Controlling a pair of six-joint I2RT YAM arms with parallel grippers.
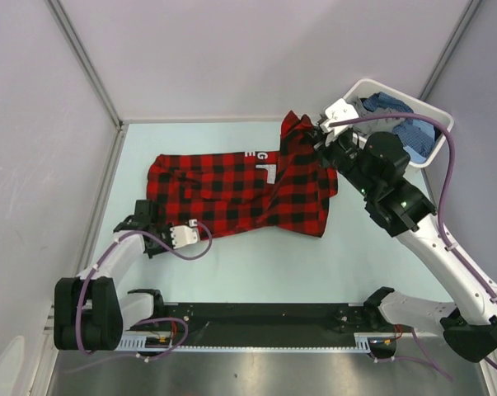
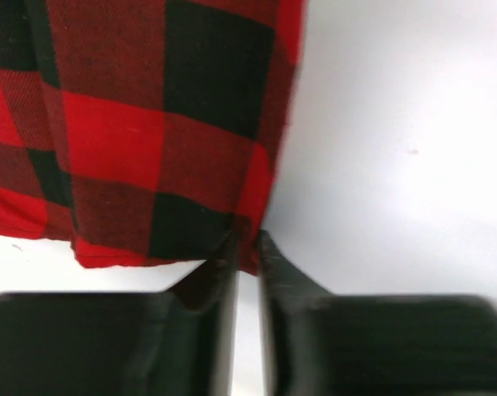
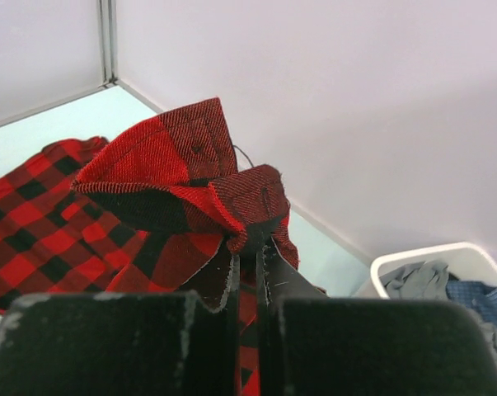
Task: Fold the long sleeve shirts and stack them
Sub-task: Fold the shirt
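One red-check shirt [image 1: 223, 194] lies spread, pinched by left gripper [image 2: 248, 245] and right gripper [image 3: 250, 243]. Right of it, one tub [image 1: 413, 101] holds more shirts [image 1: 411, 134]

Left hand [image 2: 247, 247] narrowed around red-and-black shirt [image 2: 149, 124] hem.

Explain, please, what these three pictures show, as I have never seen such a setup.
These are two robot arms bolted to the near edge of a pale table. The overhead picture looks down from above and behind them; the other two come from a camera on each wrist, showing that arm's black fingers. A red-and-black check shirt lies spread on the table. The left gripper pinches its near left corner; the right gripper is shut on bunched cloth at the far right, lifted off the table. A white tub in the far corner holds more shirts.
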